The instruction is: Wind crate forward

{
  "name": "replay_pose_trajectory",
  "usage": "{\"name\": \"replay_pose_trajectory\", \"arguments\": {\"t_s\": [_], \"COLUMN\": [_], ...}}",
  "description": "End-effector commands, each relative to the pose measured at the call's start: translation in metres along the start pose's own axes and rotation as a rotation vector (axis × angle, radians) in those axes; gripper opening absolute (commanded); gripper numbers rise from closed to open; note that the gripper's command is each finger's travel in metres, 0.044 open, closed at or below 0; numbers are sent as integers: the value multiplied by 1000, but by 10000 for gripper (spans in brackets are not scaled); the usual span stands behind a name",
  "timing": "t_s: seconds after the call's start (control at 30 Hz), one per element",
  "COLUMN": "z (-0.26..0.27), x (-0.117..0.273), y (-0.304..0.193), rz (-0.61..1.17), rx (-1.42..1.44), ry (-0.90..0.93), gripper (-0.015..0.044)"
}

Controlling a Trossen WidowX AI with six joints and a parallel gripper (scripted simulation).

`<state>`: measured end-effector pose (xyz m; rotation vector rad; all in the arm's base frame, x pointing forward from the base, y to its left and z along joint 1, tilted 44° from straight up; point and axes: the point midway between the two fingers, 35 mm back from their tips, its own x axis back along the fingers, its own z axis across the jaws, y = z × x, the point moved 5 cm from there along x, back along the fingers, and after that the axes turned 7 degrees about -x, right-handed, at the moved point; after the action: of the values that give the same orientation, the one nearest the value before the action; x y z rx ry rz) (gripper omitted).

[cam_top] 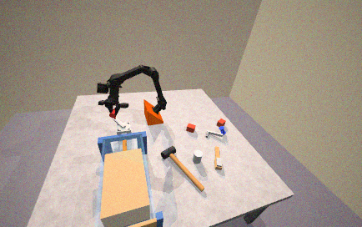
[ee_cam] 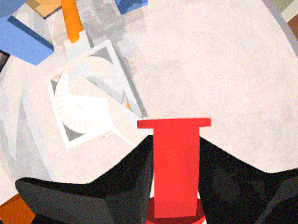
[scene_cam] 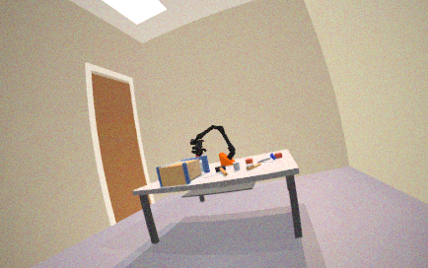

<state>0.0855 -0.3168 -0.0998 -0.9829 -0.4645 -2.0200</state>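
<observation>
The tan crate [cam_top: 125,179] [scene_cam: 174,175] sits flat, as far as shows, between the clear panels, behind the blue frame [cam_top: 122,136]. An orange strap [cam_top: 124,144] [ee_cam: 72,22] runs from it to the winch [cam_top: 123,130] [ee_cam: 64,107], and a length of strap shows between crate and frame. The white crank arm [cam_top: 118,122] of the winch handle slants up from the winch top; its key in the hole is hidden. My gripper [cam_top: 113,112] [ee_cam: 171,140] is shut on the handle's red grip, above the bench and beyond the winch, away from the crate.
An orange wedge [cam_top: 153,113] stands by the arm's base. A black-headed mallet [cam_top: 183,168] lies right of the rack. Farther right are a grey cylinder [cam_top: 198,157], a wooden-handled tool [cam_top: 217,153], a white cranked piece [cam_top: 215,133], a blue piece [cam_top: 223,130] and red blocks [cam_top: 191,128].
</observation>
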Motion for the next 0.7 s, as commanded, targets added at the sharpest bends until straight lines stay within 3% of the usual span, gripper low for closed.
{"name": "replay_pose_trajectory", "arguments": {"t_s": [0.0,0.67], "z": [-5,-10], "x": [-6,-18], "y": [10,38], "rz": [-9,-11], "rx": [14,16], "ry": [-7,-7], "gripper": [0,0]}}
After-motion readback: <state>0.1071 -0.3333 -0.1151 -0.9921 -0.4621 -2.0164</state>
